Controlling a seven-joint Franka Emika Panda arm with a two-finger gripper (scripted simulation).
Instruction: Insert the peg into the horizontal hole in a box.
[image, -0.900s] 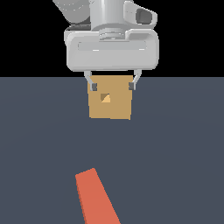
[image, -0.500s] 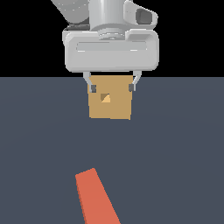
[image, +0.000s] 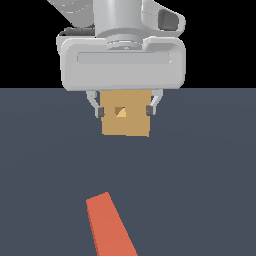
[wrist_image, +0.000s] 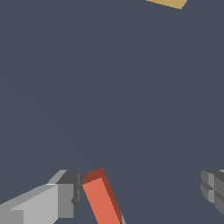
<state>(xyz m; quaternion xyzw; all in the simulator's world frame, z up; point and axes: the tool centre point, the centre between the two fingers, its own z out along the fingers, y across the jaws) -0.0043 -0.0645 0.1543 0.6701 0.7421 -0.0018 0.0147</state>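
- The peg (image: 110, 225) lies flat on the floor, well apart from the box (image: 125, 119).
- The hole (image: 120, 111) has nothing in it.
- My gripper (wrist_image: 140, 192) is spread wide and holds nothing.
- I must grab the peg, then push it in.

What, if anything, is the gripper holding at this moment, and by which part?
Nothing: the gripper is open, and the peg lies free on the floor away from its fingers, touching neither.
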